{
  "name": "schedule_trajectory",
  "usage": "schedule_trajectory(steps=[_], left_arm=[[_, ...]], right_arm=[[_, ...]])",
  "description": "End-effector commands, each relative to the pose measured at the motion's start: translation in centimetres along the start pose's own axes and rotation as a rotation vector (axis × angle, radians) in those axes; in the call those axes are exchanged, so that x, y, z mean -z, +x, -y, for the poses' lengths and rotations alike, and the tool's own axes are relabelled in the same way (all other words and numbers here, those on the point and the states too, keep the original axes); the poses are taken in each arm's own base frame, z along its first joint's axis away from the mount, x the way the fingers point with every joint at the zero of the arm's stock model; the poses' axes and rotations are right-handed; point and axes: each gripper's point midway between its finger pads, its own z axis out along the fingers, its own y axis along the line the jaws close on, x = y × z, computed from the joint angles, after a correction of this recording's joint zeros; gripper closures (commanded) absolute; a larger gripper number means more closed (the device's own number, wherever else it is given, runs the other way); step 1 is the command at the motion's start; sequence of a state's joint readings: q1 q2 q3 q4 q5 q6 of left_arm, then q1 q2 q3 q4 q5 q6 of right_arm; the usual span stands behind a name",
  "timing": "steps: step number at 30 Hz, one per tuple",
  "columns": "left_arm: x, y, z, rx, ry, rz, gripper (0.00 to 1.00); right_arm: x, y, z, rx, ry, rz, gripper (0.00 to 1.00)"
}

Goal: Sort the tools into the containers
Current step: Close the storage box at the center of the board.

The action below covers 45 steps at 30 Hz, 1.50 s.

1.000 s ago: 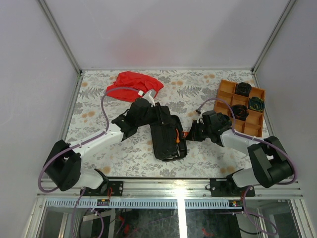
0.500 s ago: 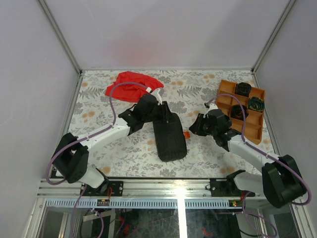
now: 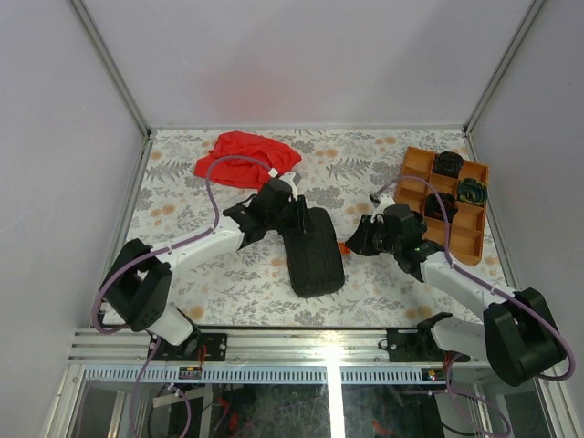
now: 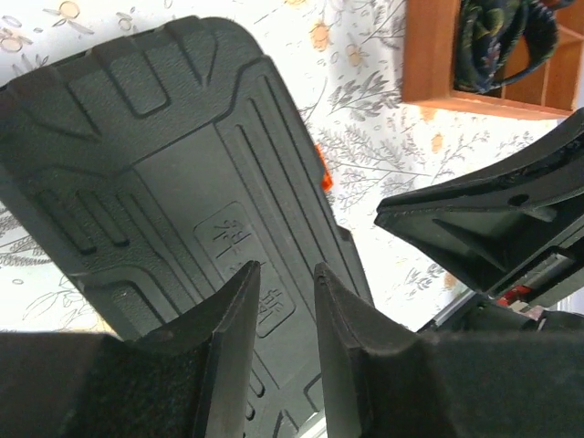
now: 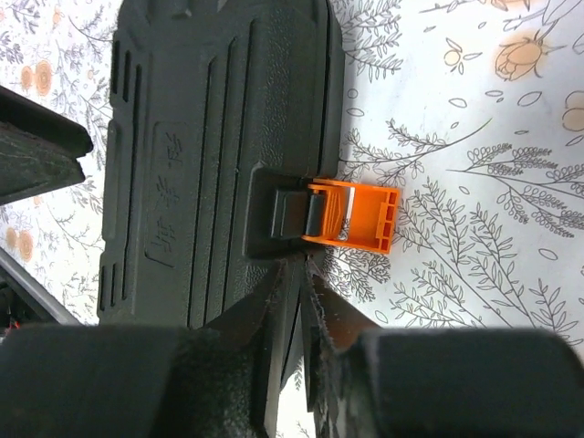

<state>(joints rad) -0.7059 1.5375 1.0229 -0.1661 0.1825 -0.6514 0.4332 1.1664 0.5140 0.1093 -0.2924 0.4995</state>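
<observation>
Lying closed mid-counter, nearer the near edge, the black tool case (image 3: pixel 315 251) shows its orange latch (image 5: pixel 356 217) flipped out rightward. The left end effector (image 4: pixel 281 274) hovers released over the lid. The right end effector (image 5: pixel 299 274), clenched on nothing, sits at the latch. Coiled bundles (image 3: pixel 448 164) sit in the orange tray (image 3: pixel 415 164) by the far right corner.

Bright, even overhead light, soft shadows.
In the top view the bench (image 3: pixel 173 192) is evenly lit, with faint shadows under the arms, a white glare spot on the front rail (image 3: pixel 328 339) and a pink tint on the back wall (image 3: pixel 246 87) above the cloth (image 3: pixel 242 155). Both wrist views show the case (image 4: pixel 164 182) ribs and the latch (image 5: pixel 351 214) sharp, while the tool fingers (image 4: pixel 228 356) at the bottom edge are dark and blurred.
</observation>
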Motion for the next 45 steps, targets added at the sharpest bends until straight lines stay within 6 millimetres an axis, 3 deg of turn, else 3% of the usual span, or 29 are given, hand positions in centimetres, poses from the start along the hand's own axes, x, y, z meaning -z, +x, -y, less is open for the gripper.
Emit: schedule_trajectory(steps=[1,6,10,12,17,21,26,33,38,45], left_arm=[[-0.3,0.5,-1.3,-0.028,-0.052,-0.001,0.71],[-0.4,0.4,-1.9,-0.048,-0.084,-0.001,0.71],[-0.7,0.7,-2.3,-0.056,-0.096,-0.015,0.71],[-0.8,1.0,-2.6,-0.061,-0.109,-0.024,0.71],[-1.2,2.4,-3.5,-0.084,-0.136,-0.059,0.72],[-1.6,3.7,-4.0,-0.103,-0.151,-0.088,0.74],[-2.0,5.4,-4.8,-0.119,-0.174,-0.125,0.80],[-2.4,6.9,-6.3,-0.109,-0.233,-0.158,0.99],[-2.6,7.4,-7.0,-0.096,-0.265,-0.172,1.00],[-2.7,8.0,-7.4,-0.087,-0.281,-0.184,1.00]], right_arm=[[-0.6,1.1,-0.8,0.000,-0.013,-0.047,0.84],[-1.3,3.4,-3.0,0.048,-0.076,-0.152,0.84],[-1.1,3.4,-5.4,0.059,-0.216,-0.144,0.83],[-0.9,2.5,-4.4,0.066,-0.144,-0.099,0.79],[0.3,0.2,1.2,0.053,0.198,0.032,0.64],[0.1,0.9,3.1,0.036,0.281,0.026,0.57],[-0.8,1.5,3.6,-0.013,0.248,0.019,0.50],[-2.1,1.0,2.9,-0.122,0.031,0.010,0.53],[-2.9,1.5,2.2,-0.141,-0.065,-0.044,0.54],[-4.2,3.0,2.7,-0.219,-0.087,-0.130,0.58]])
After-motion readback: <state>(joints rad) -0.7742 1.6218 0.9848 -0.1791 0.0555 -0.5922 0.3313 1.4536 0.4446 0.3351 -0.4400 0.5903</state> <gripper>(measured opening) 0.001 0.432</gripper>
